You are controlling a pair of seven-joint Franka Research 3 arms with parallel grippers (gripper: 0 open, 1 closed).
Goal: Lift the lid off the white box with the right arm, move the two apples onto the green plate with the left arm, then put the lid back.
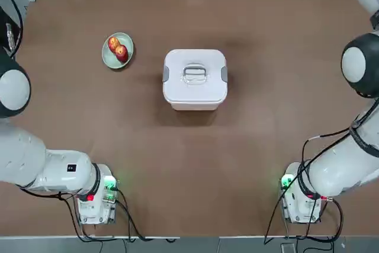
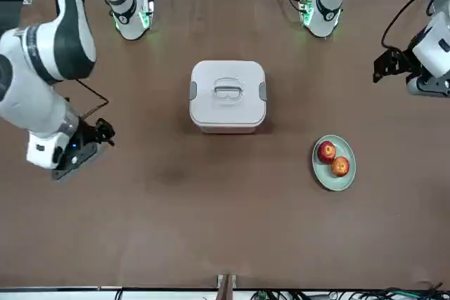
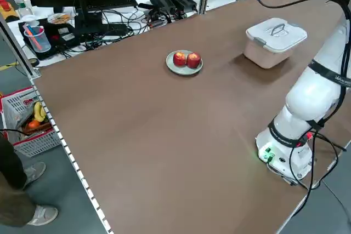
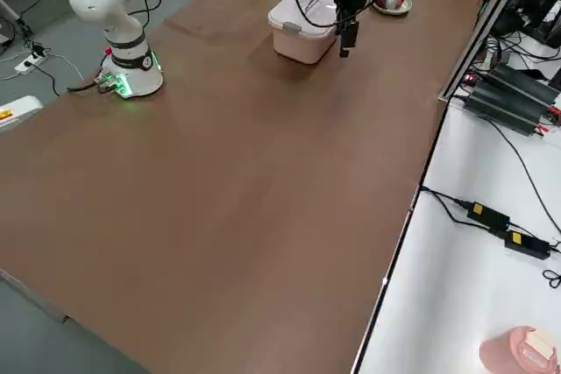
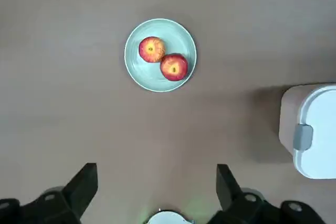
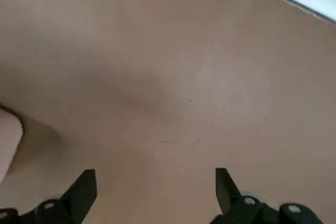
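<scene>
Now: round red apples (image 1: 118,49) | smooth mint plate (image 1: 106,57) | rounded-square lid (image 1: 195,74)

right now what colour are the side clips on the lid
Grey, on the white lid; one clip shows best in the left wrist view.

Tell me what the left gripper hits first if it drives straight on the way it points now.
Probably only bare table. The left gripper points down with fingers open and empty; the green plate with the two apples and the white box lie off to the sides of that line.
</scene>
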